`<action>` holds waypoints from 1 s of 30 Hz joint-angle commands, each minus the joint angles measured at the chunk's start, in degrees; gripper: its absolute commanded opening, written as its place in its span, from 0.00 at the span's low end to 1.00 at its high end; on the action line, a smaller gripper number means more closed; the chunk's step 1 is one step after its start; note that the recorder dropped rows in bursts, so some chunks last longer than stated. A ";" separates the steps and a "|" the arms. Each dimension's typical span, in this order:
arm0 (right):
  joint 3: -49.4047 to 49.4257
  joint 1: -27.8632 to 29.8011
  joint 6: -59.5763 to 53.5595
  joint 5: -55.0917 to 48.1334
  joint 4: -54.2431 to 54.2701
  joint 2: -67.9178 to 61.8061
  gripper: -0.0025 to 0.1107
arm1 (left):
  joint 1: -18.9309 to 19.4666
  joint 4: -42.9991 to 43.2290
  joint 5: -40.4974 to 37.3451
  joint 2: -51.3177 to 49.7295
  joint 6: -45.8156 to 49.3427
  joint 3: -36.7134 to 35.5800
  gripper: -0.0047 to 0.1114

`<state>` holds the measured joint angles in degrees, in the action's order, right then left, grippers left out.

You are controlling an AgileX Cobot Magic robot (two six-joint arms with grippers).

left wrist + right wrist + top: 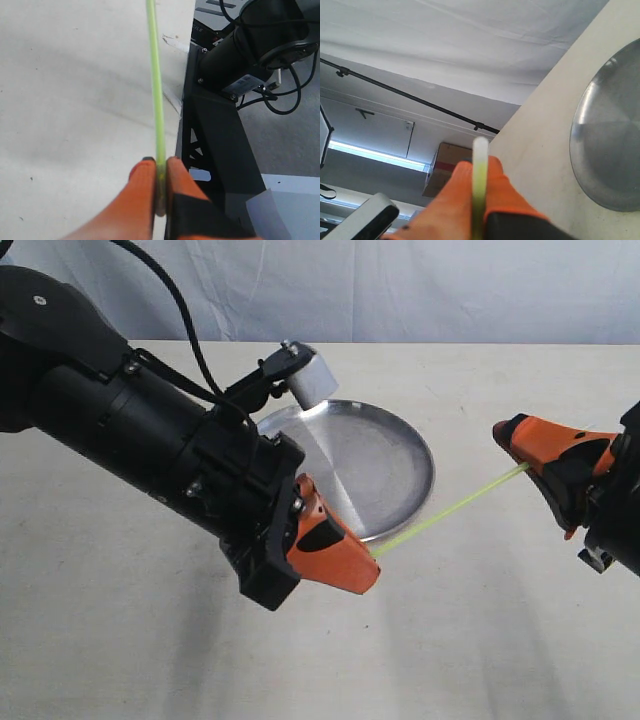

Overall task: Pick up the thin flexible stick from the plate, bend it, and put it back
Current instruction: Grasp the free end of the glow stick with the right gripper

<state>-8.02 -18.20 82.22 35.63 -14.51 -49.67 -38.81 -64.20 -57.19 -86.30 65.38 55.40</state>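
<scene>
Stick and grippers make one line, and we read it from the left. Our left gripper [366, 568] is closed on one end of the thin flexible stick [450, 508]. The left wrist view shows its two orange fingers [142, 200] pressed against the stick with no gap, and the stick runs straight out ahead of the fingertips.

From that gripper the stick rises toward the right, held in the air above the table [470, 640]. In the exterior view it passes just clear of the rim of the plate [425, 485]. It looks straight, or so nearly straight that we see no curve.

At the far end our right gripper [520, 452] is clamped on it too. The right wrist view shows a short stub of the stick poking out past the closed fingertips.

So the stick's long axis is the line joining the two grippers, with one end in each and the left gripper nearer the exterior camera than the right. The plate lies beyond that line, just beside the left gripper and well apart from the right.

We judge the bend not yet made. It calls for the grippers to close in on one another along that axis, or to turn their wrists, so that the free span bows. The risk we see is the thin stick slipping out of a pinch.
</scene>
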 commanded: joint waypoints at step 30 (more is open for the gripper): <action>-7.44 -0.18 -2.23 -8.84 -18.78 -0.26 0.01 | -0.13 -10.84 -2.34 0.45 8.74 -0.13 0.04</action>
<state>-15.50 -18.33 80.52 28.72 -29.93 -49.79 -38.81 -67.76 -60.19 -86.30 71.66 54.84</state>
